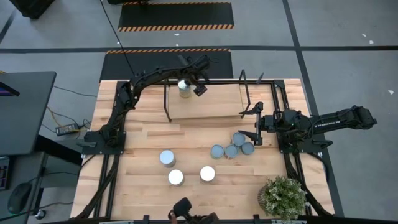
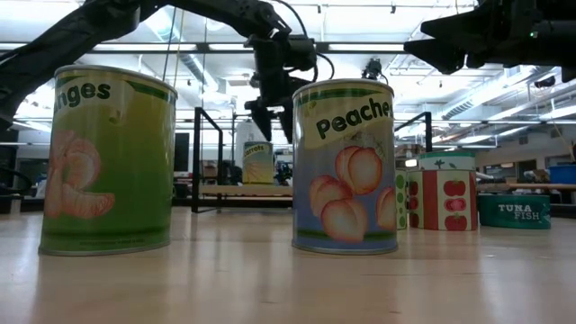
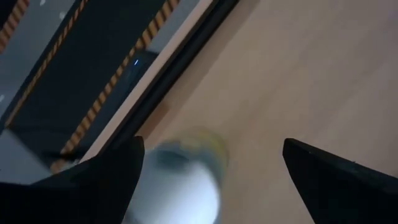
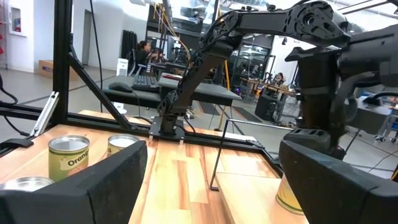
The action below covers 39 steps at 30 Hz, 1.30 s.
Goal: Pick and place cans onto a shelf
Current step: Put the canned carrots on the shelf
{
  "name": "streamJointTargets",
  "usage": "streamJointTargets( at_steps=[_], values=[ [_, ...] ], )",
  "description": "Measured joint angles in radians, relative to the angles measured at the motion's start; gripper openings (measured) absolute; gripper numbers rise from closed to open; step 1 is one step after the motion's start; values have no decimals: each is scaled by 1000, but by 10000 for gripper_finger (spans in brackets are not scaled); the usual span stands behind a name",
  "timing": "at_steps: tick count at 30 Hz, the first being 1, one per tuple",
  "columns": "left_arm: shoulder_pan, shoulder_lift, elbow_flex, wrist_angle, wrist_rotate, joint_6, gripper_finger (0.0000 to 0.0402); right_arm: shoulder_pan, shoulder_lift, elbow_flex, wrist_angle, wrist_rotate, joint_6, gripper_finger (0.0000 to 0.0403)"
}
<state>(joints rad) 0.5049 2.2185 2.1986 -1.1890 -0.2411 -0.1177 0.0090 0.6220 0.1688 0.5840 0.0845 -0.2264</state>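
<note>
One can (image 1: 184, 88) stands upright on the shelf (image 1: 205, 106) at the table's far side; it also shows in the low view (image 2: 258, 162). My left gripper (image 1: 193, 78) is open just above it, fingers pointing down and clear of its top (image 3: 186, 180). My right gripper (image 1: 254, 127) is open and empty at the table's right, beside a cluster of several blue-grey cans (image 1: 232, 148). Three bright-topped cans (image 1: 176, 177) stand on the near tabletop, among them an oranges can (image 2: 108, 162) and a peaches can (image 2: 344, 166).
The shelf's thin black rods (image 1: 166, 106) (image 1: 244, 93) stand around its board. A green potted plant (image 1: 283, 196) sits at the near right corner. A tomato can (image 2: 441, 198) and a tuna can (image 2: 513, 210) show at the right in the low view.
</note>
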Motion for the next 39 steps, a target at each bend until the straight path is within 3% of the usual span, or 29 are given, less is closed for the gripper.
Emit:
streamJointTargets(
  at_steps=[10,39],
  values=[
    [15,0,0,88,108,50,389,0,0,0,6,0,0,372],
    [23,28,-50,4,85,51,388,0,0,0,6,0,14,372]
  ],
)
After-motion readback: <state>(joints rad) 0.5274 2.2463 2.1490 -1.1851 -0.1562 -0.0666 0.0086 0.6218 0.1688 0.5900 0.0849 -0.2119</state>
